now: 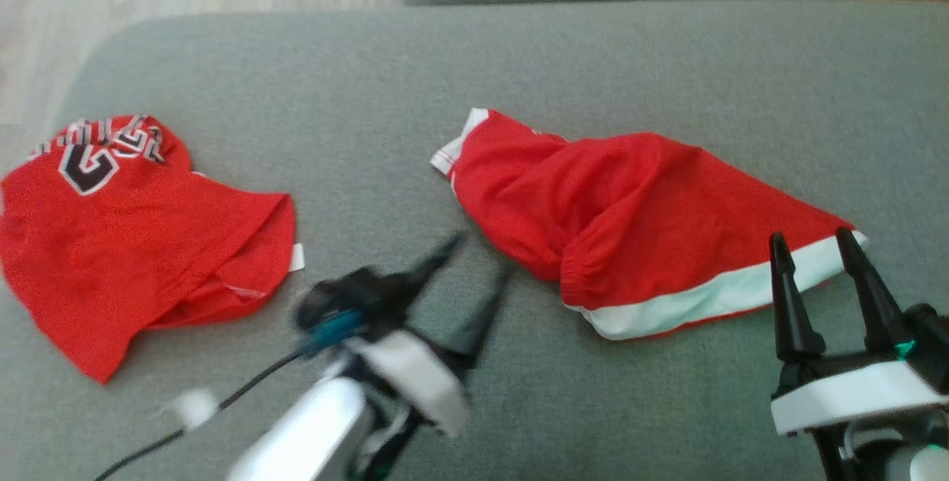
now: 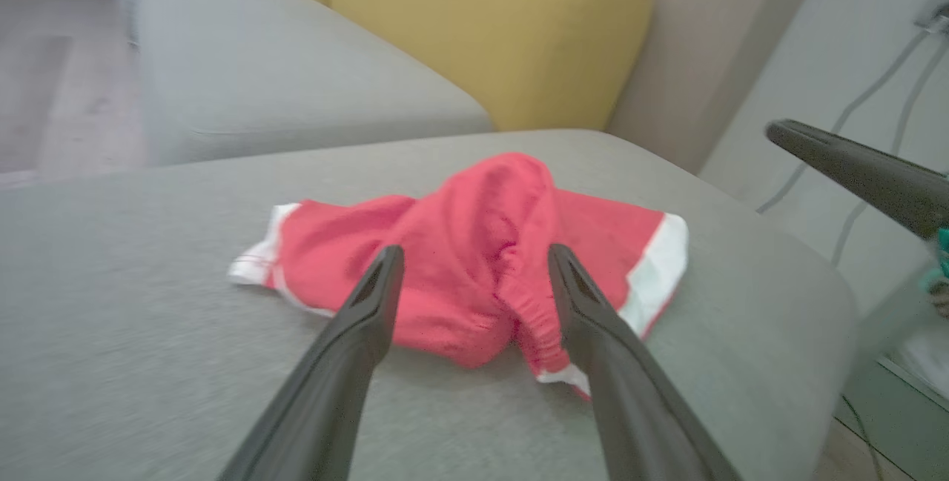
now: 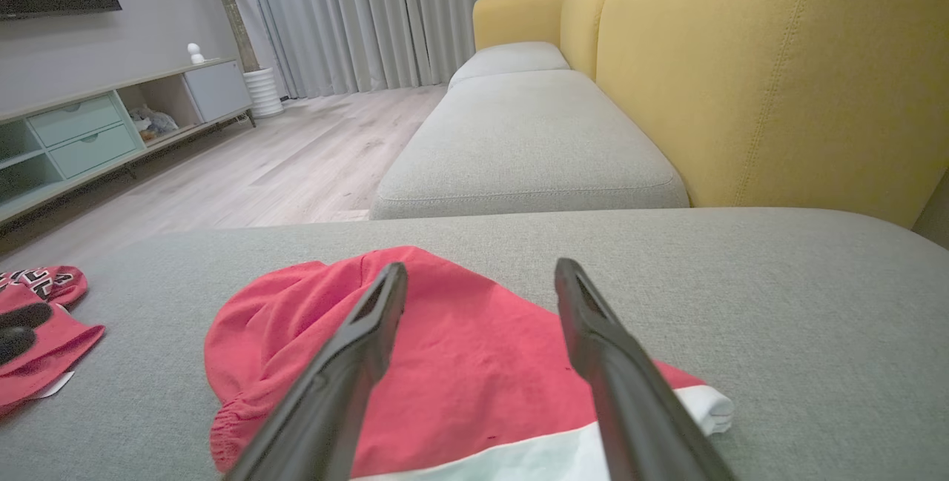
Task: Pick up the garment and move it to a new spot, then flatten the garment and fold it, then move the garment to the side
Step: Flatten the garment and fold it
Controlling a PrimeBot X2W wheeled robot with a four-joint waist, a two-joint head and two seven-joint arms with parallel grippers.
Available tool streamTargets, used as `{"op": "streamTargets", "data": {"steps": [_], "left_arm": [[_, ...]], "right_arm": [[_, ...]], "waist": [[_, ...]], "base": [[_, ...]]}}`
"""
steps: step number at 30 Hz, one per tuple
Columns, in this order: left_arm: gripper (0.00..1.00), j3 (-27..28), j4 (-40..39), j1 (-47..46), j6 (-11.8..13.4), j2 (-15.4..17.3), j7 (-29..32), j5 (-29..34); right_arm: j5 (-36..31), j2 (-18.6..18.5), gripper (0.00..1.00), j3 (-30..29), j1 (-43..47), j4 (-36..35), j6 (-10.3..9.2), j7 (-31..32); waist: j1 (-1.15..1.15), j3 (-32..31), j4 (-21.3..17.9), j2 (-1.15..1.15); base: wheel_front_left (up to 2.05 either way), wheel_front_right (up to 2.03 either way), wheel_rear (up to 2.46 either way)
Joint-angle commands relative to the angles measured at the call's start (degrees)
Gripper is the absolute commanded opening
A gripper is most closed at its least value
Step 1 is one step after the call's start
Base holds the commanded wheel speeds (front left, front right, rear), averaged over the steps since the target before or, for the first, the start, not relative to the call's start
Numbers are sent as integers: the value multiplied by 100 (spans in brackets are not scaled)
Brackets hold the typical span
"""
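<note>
Right now the garment (image 1: 630, 221), a pair of red shorts with white trim, lies crumpled on the grey cushion (image 1: 445, 66), somewhat toward its right edge. One white-edged leg opening points toward the cushion's middle. A broad white hem band runs along the side nearest the robot and ends at the right. The middle of the fabric is bunched up into a ridge, and a gathered waistband curls down at the near side.

The left gripper (image 1: 482, 255) is blurred in the head view. Its two dark fingers are spread wide and nothing is between them. Its tips are just beside the near left part of the shorts, over bare cushion. The right gripper (image 1: 811, 238) is likewise spread, with nothing in its grasp. Its tips stand over the right end of the white band, and I cannot tell whether they touch the cloth.

A red jersey (image 1: 133, 244) with black and white lettering lies rumpled at the cushion's left edge, well apart from the shorts. Beyond the cushion's far edge sits another grey seat with a yellow backrest (image 3: 741, 81).
</note>
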Motion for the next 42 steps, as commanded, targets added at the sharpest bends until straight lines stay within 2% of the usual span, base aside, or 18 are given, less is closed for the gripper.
{"op": "streamTargets", "data": {"steps": [1, 3, 5, 10, 16, 17, 18, 19, 20, 26, 31, 38, 42], "left_arm": [[100, 4, -28, -404, -133, -97, 151, -21], [100, -306, 278, -682, -337, -385, 454, -129], [100, -447, 497, -777, -409, -532, 625, -247], [100, -526, 995, -907, -451, -683, 845, -429], [100, -681, 1247, -1091, -545, -768, 763, -624], [91, -727, 1260, -1128, -557, -773, 739, -658], [91, -727, 1260, -1128, -557, -773, 739, -658], [21, -758, 1241, -1160, -568, -784, 678, -720], [0, -805, 1231, -1192, -575, -780, 655, -770], [0, -1034, 839, -1318, -588, -577, 399, -839], [0, -1091, 153, -1139, -489, -206, 542, -817], [0, -1018, -1132, -513, 83, 412, 1054, -987], [0, -915, -1642, -253, 389, 655, 1240, -1093]], "right_arm": [[21, -39, 100, 103, -337, -221, -4, 5], [39, -39, 100, 147, -440, -199, -4, -4], [52, -39, 100, 170, -490, -191, -4, -16], [105, -39, 100, 173, -613, -102, -4, -90], [179, -39, 100, 150, -670, -3, -4, -150], [183, -39, 100, 150, -680, 12, -4, -161], [183, -39, 100, 150, -680, 12, -4, -161], [189, -39, 100, 151, -690, 31, -4, -168], [207, -39, 100, 151, -702, 55, -4, -174], [255, -39, 100, 113, -697, 199, -4, -207], [307, -39, 100, 72, -629, 268, -4, -202], [376, -39, 100, 33, -529, 282, -4, -166], [404, -39, 100, 41, -511, 291, -4, -155]], "waist": [[0, 175, -124, 0], [0, 342, -283, 0], [0, 446, -401, 0], [0, 675, -621, 0], [0, 807, -698, 0], [0, 814, -701, 0], [0, 814, -701, 0], [0, 814, -703, 0], [0, 803, -701, 0], [0, 644, -622, 0], [0, 462, -503, 0], [0, 294, -284, 0], [0, 279, -200, 0]], "base": [[0, 0, 0], [0, 0, 0], [0, 0, 0], [0, 0, 0], [0, 0, 0], [0, 0, 0], [0, 0, 0], [0, 0, 0], [0, 0, 0], [0, 0, 0], [0, 0, 0], [0, 0, 0], [0, 0, 0]]}}
